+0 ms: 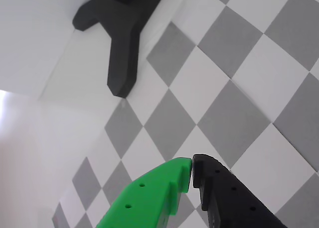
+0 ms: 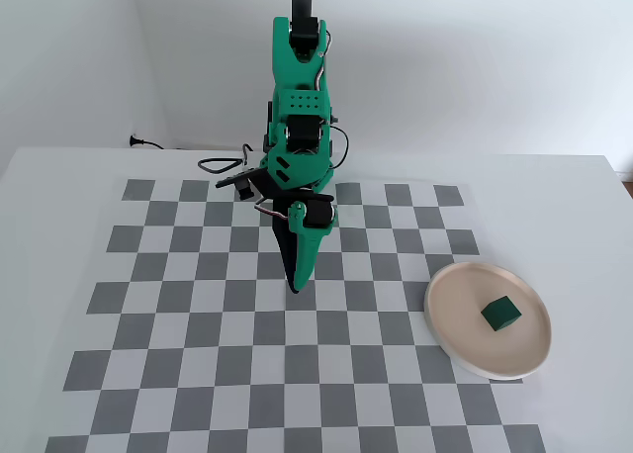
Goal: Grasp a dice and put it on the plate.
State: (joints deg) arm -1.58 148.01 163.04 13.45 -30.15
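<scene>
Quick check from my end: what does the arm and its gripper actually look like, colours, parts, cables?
The arm is bright green printed plastic with black servo blocks at the joints and thin dark cables looping around its wrist. A grid of small holes marks one upper segment. The gripper has one green finger and one black finger, both tapered with small round holes; the black one looks finely textured.

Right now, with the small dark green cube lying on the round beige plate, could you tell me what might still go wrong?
1. The round beige plate sits at the checkered mat's right edge, overhanging it in the fixed view, so a bump could perhaps slide it.
2. The small dark green cube rests right of the plate's centre; a jolt might tip it over the shallow rim.
3. The green-and-black gripper is shut and pointing low over the mat; dropping further could scrape it.
</scene>
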